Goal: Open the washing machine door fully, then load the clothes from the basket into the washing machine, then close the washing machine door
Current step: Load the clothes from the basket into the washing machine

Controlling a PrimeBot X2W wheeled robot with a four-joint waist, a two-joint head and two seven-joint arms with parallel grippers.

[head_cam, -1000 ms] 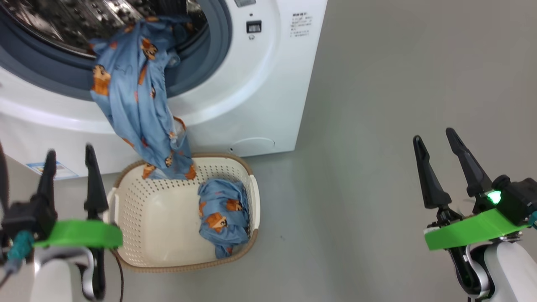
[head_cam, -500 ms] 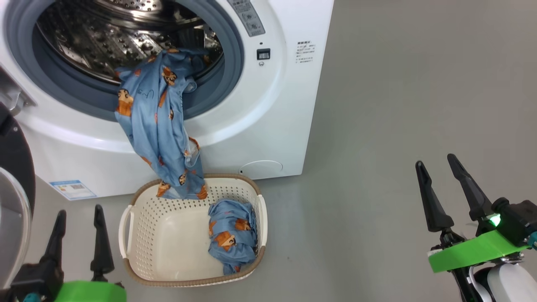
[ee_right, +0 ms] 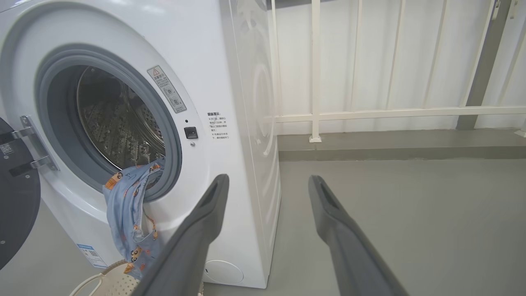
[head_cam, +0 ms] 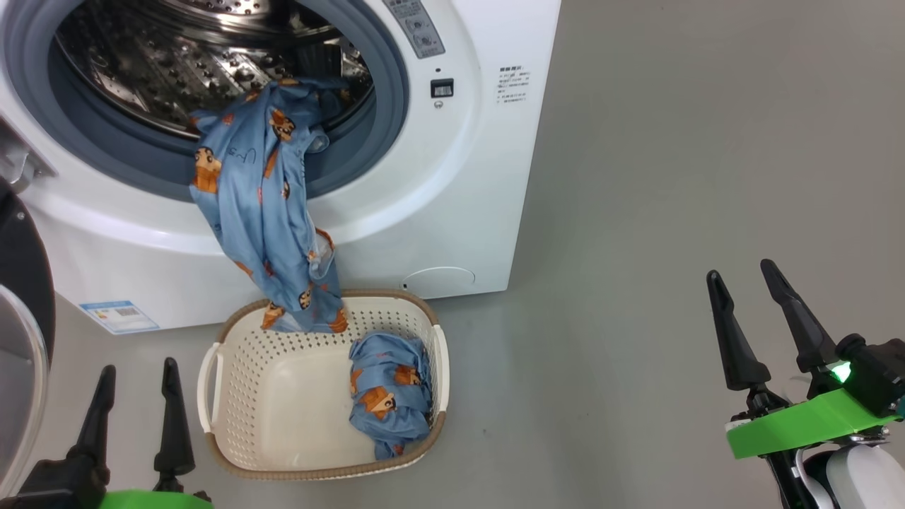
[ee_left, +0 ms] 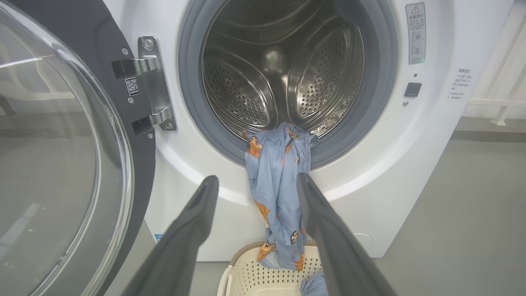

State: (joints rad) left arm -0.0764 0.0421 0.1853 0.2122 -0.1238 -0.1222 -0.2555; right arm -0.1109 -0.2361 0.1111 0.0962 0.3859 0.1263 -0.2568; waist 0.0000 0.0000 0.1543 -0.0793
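Grey floor (head_cam: 672, 177) is spread under the whole scene, and a white railing (ee_right: 370, 113) is seen behind it. At far left the washing machine door (ee_left: 61, 164) is swung wide on its hinge (ee_left: 154, 86), so the opening step is judged done. Beside it the washing machine (head_cam: 459, 177) is stood with its steel drum (ee_left: 279, 70) exposed. Loading is judged half done at best. One garment (head_cam: 261, 212) of the clothes is draped over the grey gasket (head_cam: 392, 106), its top just inside the drum and its tail hung down into the basket (head_cam: 283, 417). A second bundle (head_cam: 389, 396) is lying in the basket's right side. Closing the door is not yet begun. The left gripper (head_cam: 138, 367) is spread wide and empty, just left of the basket. The right gripper (head_cam: 740, 272) is likewise spread wide with nothing between its fingers, over bare floor well apart from the machine

The hinge and the drum's depth are given by the left wrist view. The whole bundle and both grippers together are given by the head view, and the railing and the machine's side panel (ee_right: 254, 123) by the right wrist view
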